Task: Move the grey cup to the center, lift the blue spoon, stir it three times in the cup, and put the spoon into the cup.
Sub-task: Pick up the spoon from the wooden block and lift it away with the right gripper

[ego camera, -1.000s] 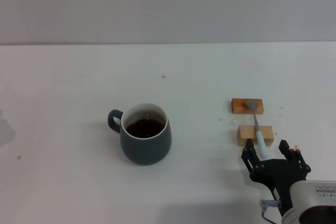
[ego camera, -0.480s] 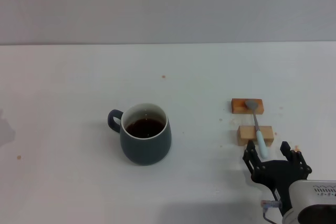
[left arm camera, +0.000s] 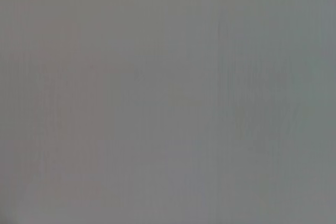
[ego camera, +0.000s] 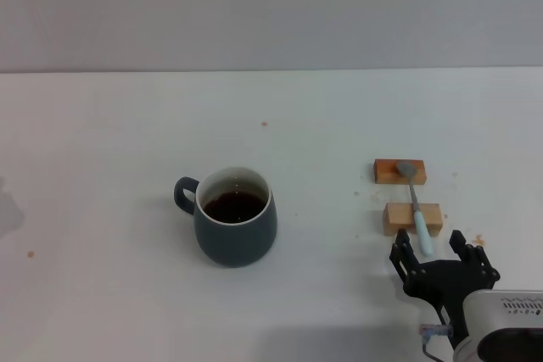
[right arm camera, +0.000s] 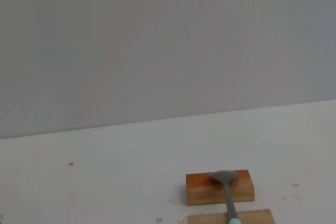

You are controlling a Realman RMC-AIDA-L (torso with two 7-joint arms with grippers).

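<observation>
The grey cup stands on the white table left of centre, handle pointing left, dark brown liquid inside. The blue spoon lies across two small wooden blocks at the right, metal bowl on the far block, pale blue handle over the near one. My right gripper is open just in front of the spoon handle's near end, fingers either side of it, not touching. The right wrist view shows the spoon and the far block. My left gripper is out of sight.
A grey wall rises behind the table's far edge. A few small brown specks dot the tabletop. The left wrist view shows only flat grey.
The right gripper has shifted slightly, dipping nearer then edging back toward the spoon handle; overall it stays in nearly the same place. Cup and spoon have not moved.
</observation>
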